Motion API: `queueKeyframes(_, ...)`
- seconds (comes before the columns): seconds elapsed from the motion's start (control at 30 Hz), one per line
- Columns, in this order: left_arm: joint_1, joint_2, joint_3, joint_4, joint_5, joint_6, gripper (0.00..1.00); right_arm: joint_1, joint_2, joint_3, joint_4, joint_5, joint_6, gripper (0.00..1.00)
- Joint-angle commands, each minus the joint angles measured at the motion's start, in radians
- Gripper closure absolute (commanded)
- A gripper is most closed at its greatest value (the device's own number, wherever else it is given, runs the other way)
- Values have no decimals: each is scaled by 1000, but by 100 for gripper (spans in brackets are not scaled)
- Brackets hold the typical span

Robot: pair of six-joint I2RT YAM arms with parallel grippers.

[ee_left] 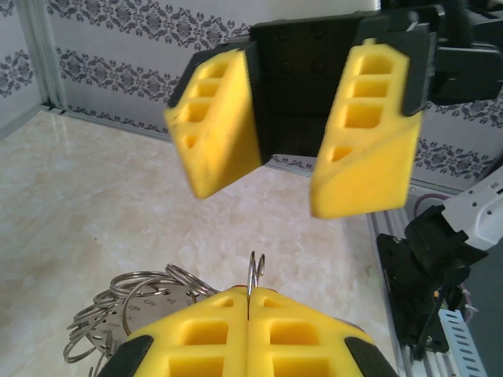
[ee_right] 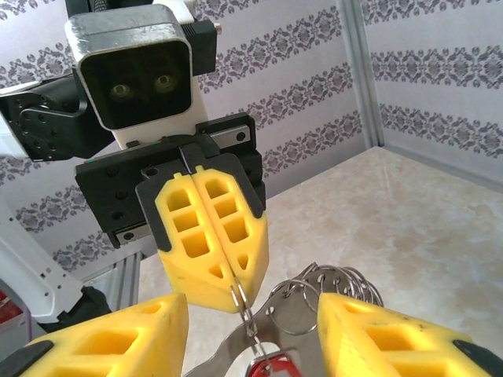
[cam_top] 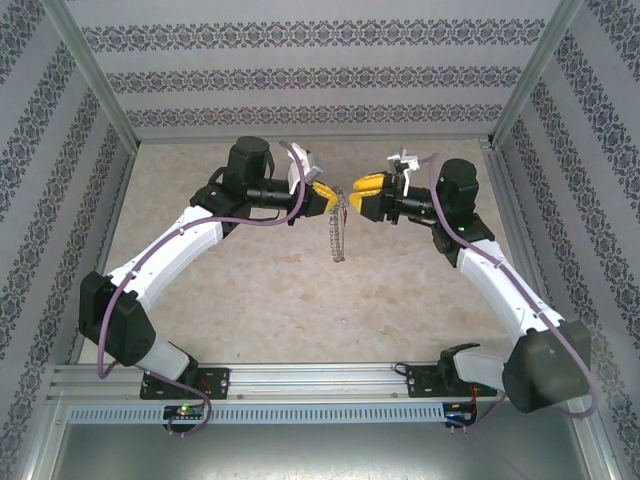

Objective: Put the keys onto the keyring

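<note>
My left gripper (cam_top: 328,198) is shut on a thin wire loop of the keyring (cam_top: 338,235), a floppy string of silvery rings and tags hanging in the air. In the left wrist view the wire (ee_left: 255,272) pokes up between the shut fingers (ee_left: 204,338), and the ring bunch (ee_left: 130,302) lies at lower left. My right gripper (cam_top: 352,196) faces it, open, fingers apart (ee_left: 365,133). In the right wrist view the key's red head (ee_right: 267,367) hangs at the lower end of the wire (ee_right: 245,310), between my right gripper's open fingers (ee_right: 110,338), touching neither.
The marble-look tabletop (cam_top: 250,290) lies under both arms. Patterned walls enclose it on three sides, with metal posts (cam_top: 95,75) at the corners. An aluminium rail (cam_top: 320,378) carrying the arm bases runs along the near edge.
</note>
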Motion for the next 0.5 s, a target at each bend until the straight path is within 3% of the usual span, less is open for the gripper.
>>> queueKeyframes(0.0,-8,-4,54,-11,66,16,100,-10,30,43,16,-102,-11,53)
queueKeyframes(0.47,-8,32,106,-76,99,35,100,6,63,54,18,-137,-12,58)
